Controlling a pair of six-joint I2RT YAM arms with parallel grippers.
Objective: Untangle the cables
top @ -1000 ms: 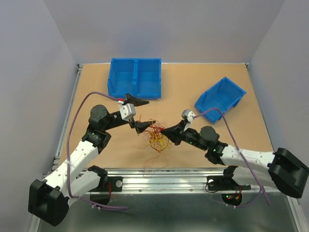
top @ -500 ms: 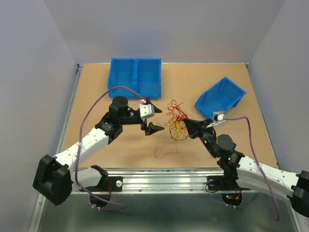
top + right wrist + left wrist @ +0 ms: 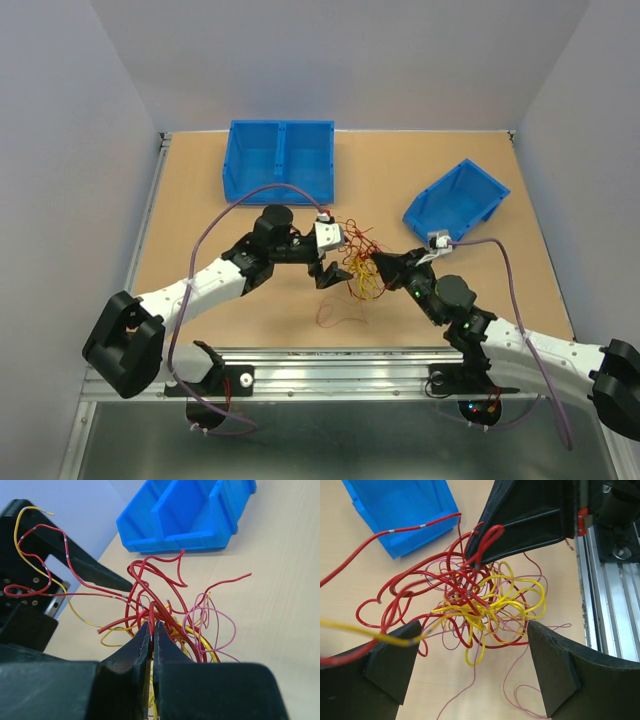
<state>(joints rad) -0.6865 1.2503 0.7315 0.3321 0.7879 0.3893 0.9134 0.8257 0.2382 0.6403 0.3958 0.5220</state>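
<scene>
Where the tan table spreads before the blue plastic two-compartment bin, we see a knot of hair-thin red, yellow and pink cables, nearer to us than that bin and slightly to its right. The right gripper is pinched tight on one red strand at the knot's edge. The left gripper stands wide apart, its black fingers flanking the knot and gripping nothing. A single blue bin sits tilted, right of the two-compartment bin
</scene>
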